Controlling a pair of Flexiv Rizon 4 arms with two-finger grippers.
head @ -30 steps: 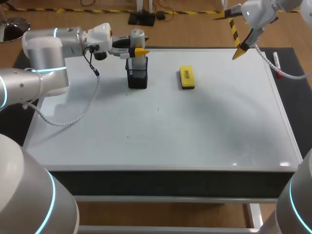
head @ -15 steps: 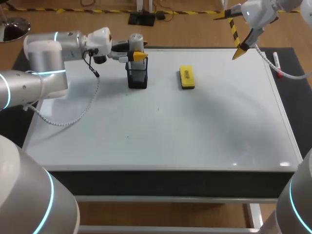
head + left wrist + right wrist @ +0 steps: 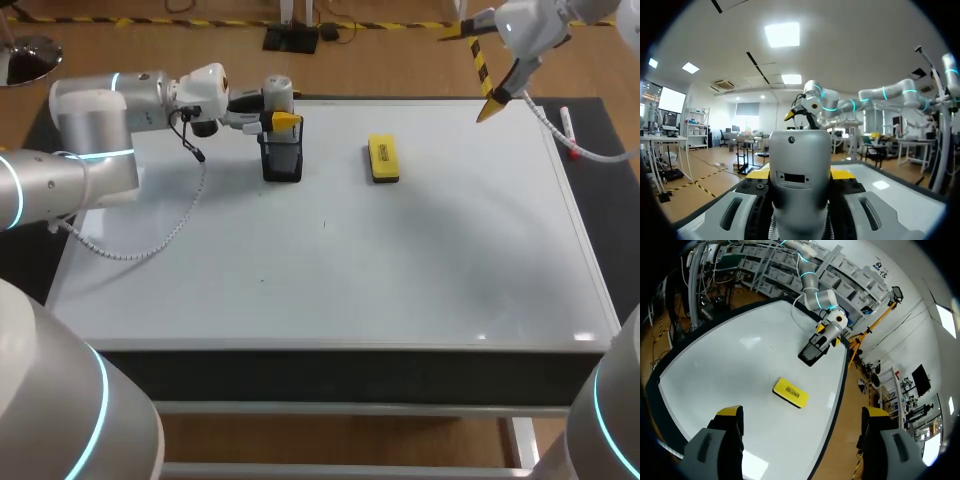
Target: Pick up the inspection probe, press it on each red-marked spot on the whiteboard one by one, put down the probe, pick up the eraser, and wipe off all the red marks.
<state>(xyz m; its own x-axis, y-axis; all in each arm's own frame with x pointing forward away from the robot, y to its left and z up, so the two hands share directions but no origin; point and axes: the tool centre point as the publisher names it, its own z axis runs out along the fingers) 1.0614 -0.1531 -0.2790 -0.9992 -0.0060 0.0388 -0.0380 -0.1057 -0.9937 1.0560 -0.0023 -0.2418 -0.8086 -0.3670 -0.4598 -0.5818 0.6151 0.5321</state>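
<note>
Left gripper (image 3: 284, 120) is opening around the smooth grey inspection probe (image 3: 800, 172) in the black mesh holder (image 3: 282, 160); probe's lower end is hidden. Right gripper (image 3: 802, 415) is spread wide. Yellow block eraser (image 3: 383, 159) is laid flat on the glossy whiteboard (image 3: 420, 270); marks barely discernible.

a dark-topped table (image 3: 350, 375) stands on a pale metal frame (image 3: 350, 408).

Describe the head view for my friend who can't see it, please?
The left pincer is letting go of a grey probe in a black mesh holder at the far edge of the whiteboard. A yellow eraser lies flat on the board beside the holder, and the right arm hangs over the far right corner.
</note>
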